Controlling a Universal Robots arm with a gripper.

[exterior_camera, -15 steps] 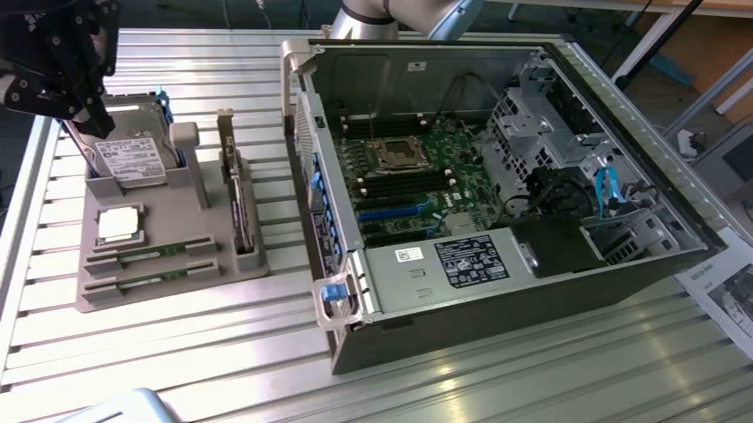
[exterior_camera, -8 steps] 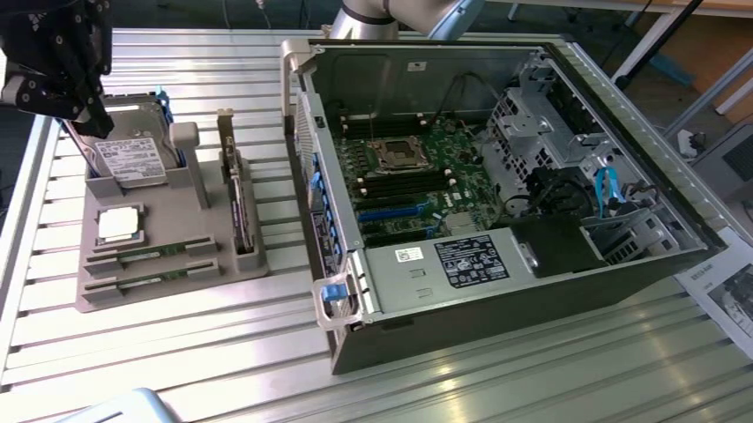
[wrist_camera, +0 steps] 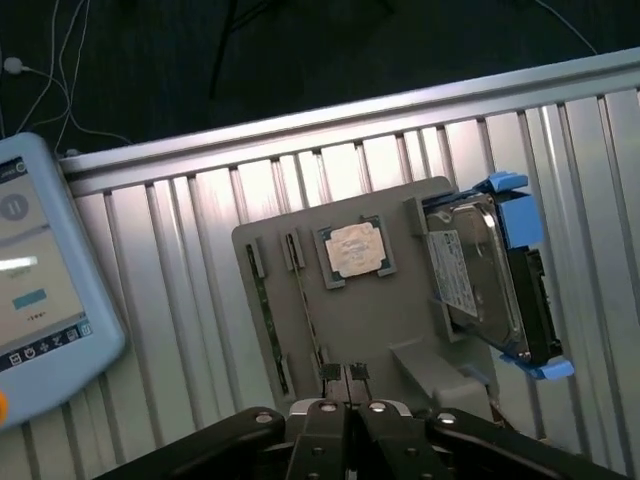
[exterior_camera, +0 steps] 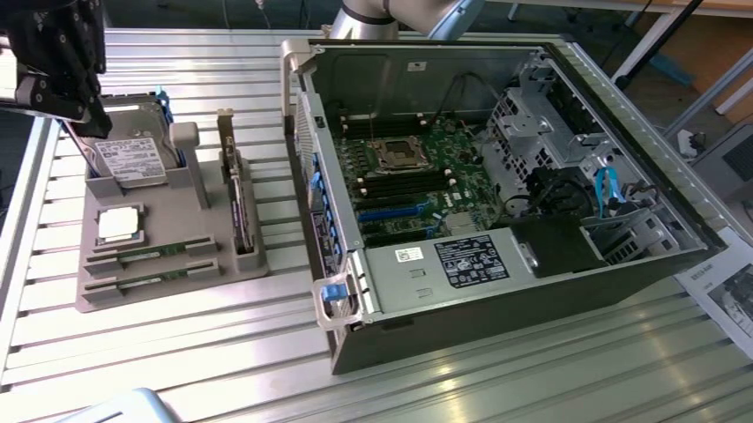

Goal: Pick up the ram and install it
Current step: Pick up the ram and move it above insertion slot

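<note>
Your gripper closed, empty, over tray; descend like this, you risk striking ram or clipping neighbouring processor.

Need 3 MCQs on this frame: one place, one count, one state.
1. Where are the ram sticks? A) in the gray holder beside the case B) inside the case C) in the gripper
2. How many ram sticks? A) one B) two C) four
3. The gripper is: A) open B) shut on a ram stick C) shut, empty
Key: 1A, both lie in holder slots. 2B, two green strips side by side. 3C, fingers meet with nothing between.
</note>
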